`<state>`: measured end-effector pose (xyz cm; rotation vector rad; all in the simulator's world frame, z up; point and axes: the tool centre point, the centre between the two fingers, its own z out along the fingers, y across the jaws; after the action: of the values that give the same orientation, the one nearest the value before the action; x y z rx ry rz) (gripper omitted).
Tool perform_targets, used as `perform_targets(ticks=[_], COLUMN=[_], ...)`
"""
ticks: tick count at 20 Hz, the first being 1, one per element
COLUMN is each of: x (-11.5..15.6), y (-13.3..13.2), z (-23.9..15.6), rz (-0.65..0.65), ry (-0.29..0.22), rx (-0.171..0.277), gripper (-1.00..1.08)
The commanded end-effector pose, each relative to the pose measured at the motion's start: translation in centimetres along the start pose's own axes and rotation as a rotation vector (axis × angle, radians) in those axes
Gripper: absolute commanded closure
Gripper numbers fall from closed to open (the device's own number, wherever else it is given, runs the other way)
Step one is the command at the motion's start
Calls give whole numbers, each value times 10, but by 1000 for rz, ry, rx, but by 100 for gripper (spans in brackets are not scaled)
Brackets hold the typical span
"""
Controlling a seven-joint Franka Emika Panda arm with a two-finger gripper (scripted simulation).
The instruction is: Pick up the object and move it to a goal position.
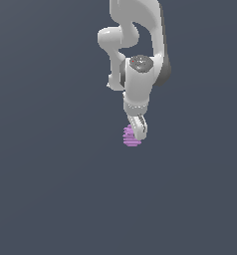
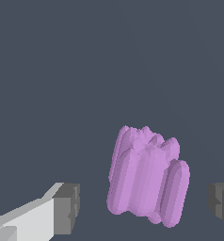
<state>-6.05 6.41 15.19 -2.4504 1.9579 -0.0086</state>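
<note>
The object (image 1: 131,137) is a small light-purple rounded item with stacked ridges, lying on the dark grey floor just below the white arm's hand. In the wrist view the object (image 2: 148,176) lies between my two grey fingertips, one fingertip (image 2: 67,208) on one side and the other (image 2: 222,204) on the opposite side, with a gap to each. My gripper (image 1: 137,130) is open, its fingers straddling the object without touching it. The hand hides part of the object in the exterior view.
The white arm (image 1: 135,45) reaches down from the upper middle of the exterior view. The floor (image 1: 51,189) is a uniform dark grey surface with nothing else visible on it.
</note>
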Motion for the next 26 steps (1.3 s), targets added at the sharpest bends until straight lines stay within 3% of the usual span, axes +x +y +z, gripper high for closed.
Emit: perform_targets(ticks=[1,12,26], x=[-3,-11,-12], y=[3,12,13], z=[1,5,22], rz=[58,212,231], ry=[0,0,0], rx=[-2,-7,-7], gripper=[-92,-92,-92])
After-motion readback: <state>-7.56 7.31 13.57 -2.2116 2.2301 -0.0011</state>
